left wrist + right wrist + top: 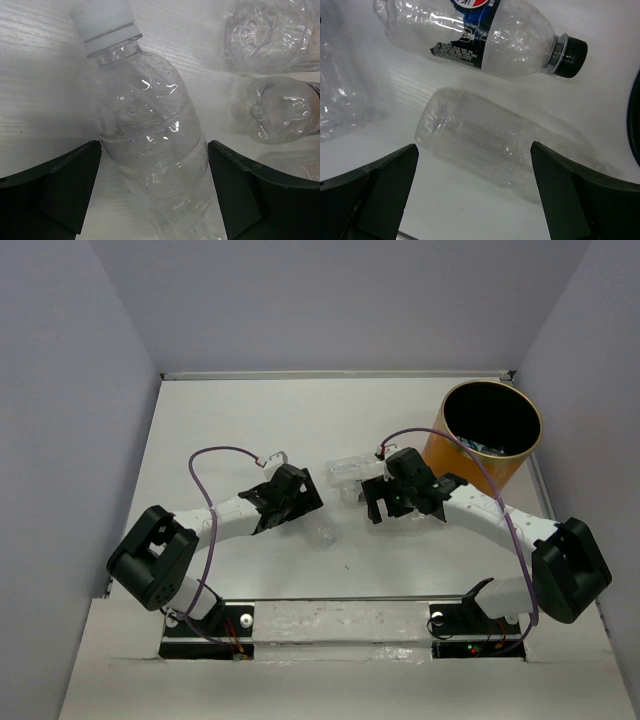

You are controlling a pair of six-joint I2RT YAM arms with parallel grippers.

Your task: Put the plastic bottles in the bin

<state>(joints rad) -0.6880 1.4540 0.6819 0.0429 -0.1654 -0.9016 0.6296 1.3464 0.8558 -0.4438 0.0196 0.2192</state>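
A clear plastic bottle with a white cap lies on the table between the fingers of my left gripper, which is open, one finger on each side of the bottle's body. Two more clear bottles lie to its right. My right gripper is open, low over a crushed clear bottle that lies just past its fingertips. Beyond that rests a bottle with a blue-and-white label and a dark cap. In the top view the left gripper and the right gripper face each other across the bottles. The orange bin stands at the back right.
White walls close in the table on the left, the back and the right. Inside the bin a bit of blue-and-white label shows against the black. A purple cable loops over each arm.
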